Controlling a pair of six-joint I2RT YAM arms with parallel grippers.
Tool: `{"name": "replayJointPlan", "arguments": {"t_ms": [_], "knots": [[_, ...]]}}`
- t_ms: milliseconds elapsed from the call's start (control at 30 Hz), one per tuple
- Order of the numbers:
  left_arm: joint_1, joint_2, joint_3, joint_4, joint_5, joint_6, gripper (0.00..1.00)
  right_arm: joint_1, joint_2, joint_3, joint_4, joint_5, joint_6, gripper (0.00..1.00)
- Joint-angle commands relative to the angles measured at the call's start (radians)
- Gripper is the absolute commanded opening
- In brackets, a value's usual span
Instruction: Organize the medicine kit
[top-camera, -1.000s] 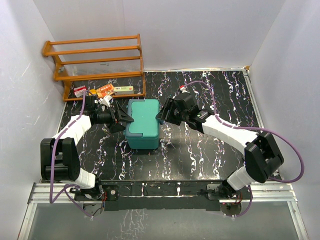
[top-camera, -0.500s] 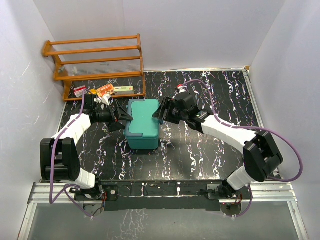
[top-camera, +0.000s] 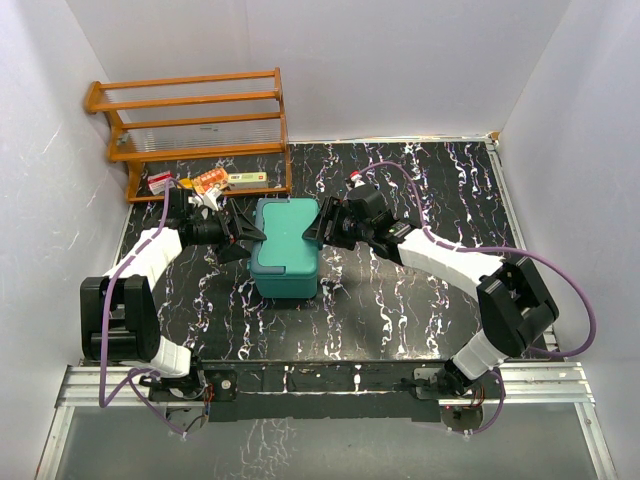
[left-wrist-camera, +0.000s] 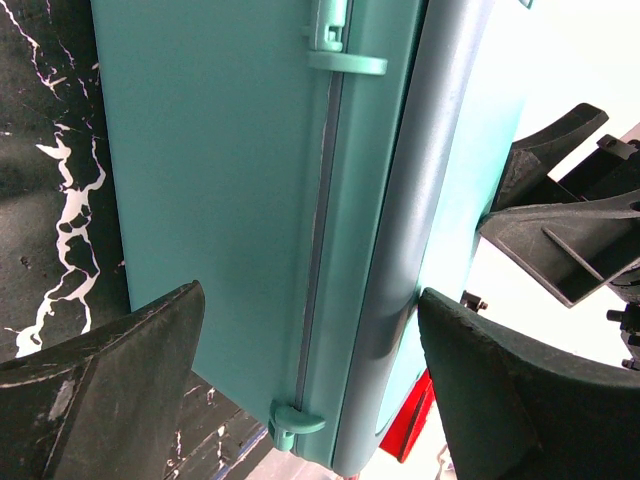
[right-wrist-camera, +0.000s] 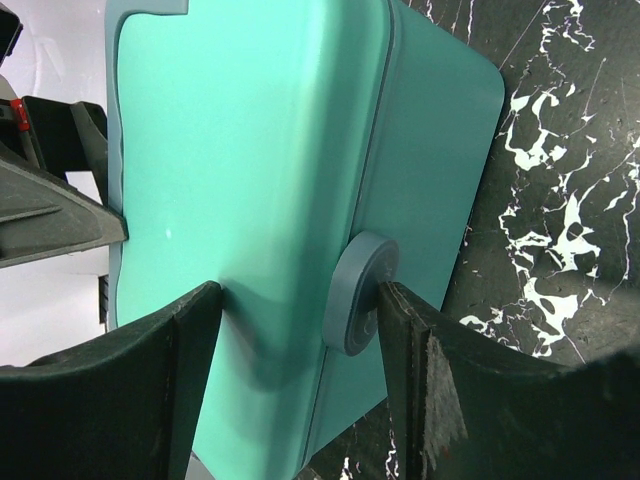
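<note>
The medicine kit (top-camera: 286, 240) sits shut mid-worktop (top-camera: 380, 320), its long axis running away from the bases. The left fingers (left-wrist-camera: 110, 390) and right fingers (right-wrist-camera: 110, 390) gape wide at its opposite long sides, about equally near. Whether they touch it I can't tell.

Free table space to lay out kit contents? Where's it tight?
Largest bare patch: back-right table, bordered by the right arm, back wall and right wall. Second: the near strip between the medicine kit and the table's near edge. Tight: back-left corner, with the wooden rack and packets at its foot, and both kit flanks, taken by the open left gripper and right gripper.
</note>
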Motion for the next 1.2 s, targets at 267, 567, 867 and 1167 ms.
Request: {"name": "replayJointPlan", "arguments": {"t_ms": [267,567,867,1167], "knots": [[-0.005,-0.031,-0.029,0.028,0.021,-0.025,0.85,0.003,0.016,-0.042,0.214,-0.144,0.052,0.6],[-0.004,-0.09,0.096,-0.083,-0.213,0.051,0.84,-0.006,-0.059,-0.012,0.051,0.043,-0.023,0.62],[-0.003,-0.287,0.183,-0.152,-0.488,0.037,0.99,-0.004,-0.028,0.015,-0.012,-0.088,-0.083,0.61],[-0.003,-0.471,0.218,-0.279,-0.626,0.0,0.99,0.037,-0.045,-0.087,0.159,-0.111,0.172,0.54]]}}
